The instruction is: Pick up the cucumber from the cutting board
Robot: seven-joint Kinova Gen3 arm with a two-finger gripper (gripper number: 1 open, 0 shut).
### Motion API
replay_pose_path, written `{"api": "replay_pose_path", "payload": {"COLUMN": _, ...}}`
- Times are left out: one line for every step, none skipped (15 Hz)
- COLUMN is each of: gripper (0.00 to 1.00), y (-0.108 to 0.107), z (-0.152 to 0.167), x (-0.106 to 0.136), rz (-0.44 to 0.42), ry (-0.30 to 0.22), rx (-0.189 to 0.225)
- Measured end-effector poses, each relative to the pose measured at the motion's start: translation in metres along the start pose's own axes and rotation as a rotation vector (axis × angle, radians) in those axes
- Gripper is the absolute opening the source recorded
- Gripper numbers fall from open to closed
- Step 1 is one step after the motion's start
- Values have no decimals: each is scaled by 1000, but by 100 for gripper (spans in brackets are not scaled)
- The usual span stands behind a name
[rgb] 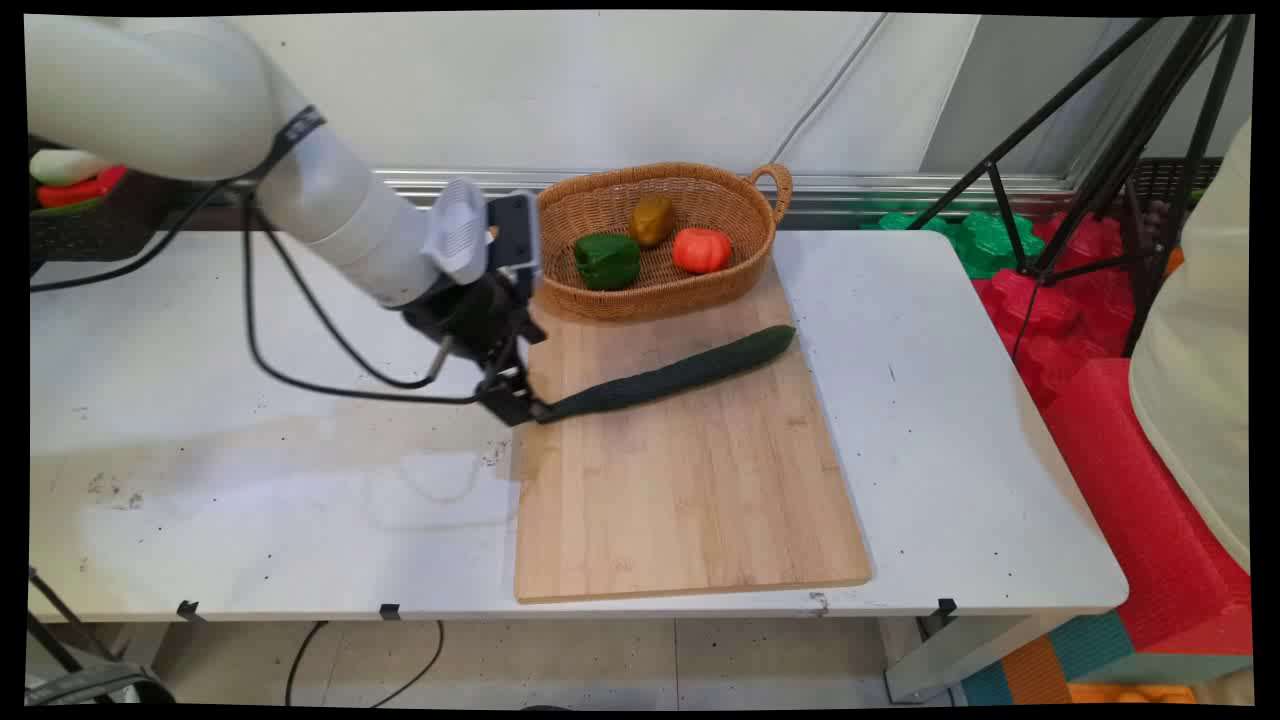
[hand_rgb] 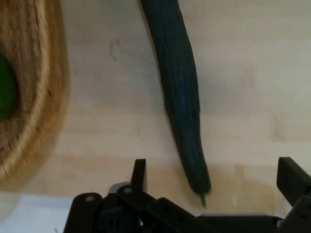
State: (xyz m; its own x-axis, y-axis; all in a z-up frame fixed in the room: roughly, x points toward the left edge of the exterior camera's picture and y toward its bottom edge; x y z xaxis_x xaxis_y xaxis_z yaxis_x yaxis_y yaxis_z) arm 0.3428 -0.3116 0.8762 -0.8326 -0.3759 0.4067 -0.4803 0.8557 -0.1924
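Our end effector sits low at the left edge of the cutting board, right at the thin stem end of the cucumber. In the hand view its two fingers stand spread wide, one on each side of the cucumber's tip, and neither touches it, so we read it as released and holding nothing.

The cucumber lies flat on the board, running diagonally from that left edge up toward the board's far right corner, where its thick end stops just short of the wicker basket. The basket stands at the far edge of the worktop, overlapping the board's far end, and holds a green pepper, a brownish-yellow pepper and an orange-red pepper.

To our eye, the end effector straddles only the tapered end, which is narrow and probably slippery; a grip there would likely let the long body swing or slide out. We would do better centred further along, toward the thicker middle, with the fingers square across the cucumber's axis. The tip also sits nearer the left finger than the right in the hand view, so we judge a small sideways correction is needed. The basket wall is near on the left of that view and wants clearance.
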Motion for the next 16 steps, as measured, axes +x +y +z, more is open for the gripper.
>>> {"api": "replay_pose_path", "payload": {"gripper": 100, "y": -3, "z": 4, "x": 8, "rz": -3, "ry": 11, "rx": 1}}
{"api": "replay_pose_path", "payload": {"gripper": 100, "y": -7, "z": 9, "x": 18, "rz": -6, "ry": 21, "rx": 0}}
{"api": "replay_pose_path", "payload": {"gripper": 100, "y": -10, "z": 15, "x": 27, "rz": -10, "ry": 29, "rx": -2}}
{"api": "replay_pose_path", "payload": {"gripper": 100, "y": -13, "z": 20, "x": 33, "rz": -13, "ry": 33, "rx": -3}}
{"api": "replay_pose_path", "payload": {"gripper": 100, "y": -17, "z": 30, "x": 42, "rz": -19, "ry": 37, "rx": -6}}
{"api": "replay_pose_path", "payload": {"gripper": 100, "y": -20, "z": 38, "x": 50, "rz": -24, "ry": 39, "rx": -8}}
{"api": "replay_pose_path", "payload": {"gripper": 100, "y": -22, "z": 46, "x": 55, "rz": -29, "ry": 39, "rx": -12}}
{"api": "replay_pose_path", "payload": {"gripper": 100, "y": -24, "z": 54, "x": 62, "rz": -34, "ry": 39, "rx": -18}}
{"api": "replay_pose_path", "payload": {"gripper": 100, "y": -26, "z": 63, "x": 67, "rz": -40, "ry": 38, "rx": -25}}
{"api": "replay_pose_path", "payload": {"gripper": 100, "y": -26, "z": 70, "x": 72, "rz": -47, "ry": 37, "rx": -30}}
{"api": "replay_pose_path", "payload": {"gripper": 100, "y": -27, "z": 78, "x": 76, "rz": -55, "ry": 36, "rx": -36}}
{"api": "replay_pose_path", "payload": {"gripper": 100, "y": -27, "z": 86, "x": 81, "rz": -63, "ry": 36, "rx": -41}}
{"api": "replay_pose_path", "payload": {"gripper": 100, "y": -27, "z": 91, "x": 84, "rz": -71, "ry": 36, "rx": -44}}
{"api": "replay_pose_path", "payload": {"gripper": 100, "y": -27, "z": 95, "x": 85, "rz": -77, "ry": 35, "rx": -45}}
{"api": "replay_pose_path", "payload": {"gripper": 100, "y": -27, "z": 103, "x": 89, "rz": -90, "ry": 31, "rx": -49}}
{"api": "replay_pose_path", "payload": {"gripper": 100, "y": -27, "z": 107, "x": 90, "rz": -99, "ry": 27, "rx": -50}}
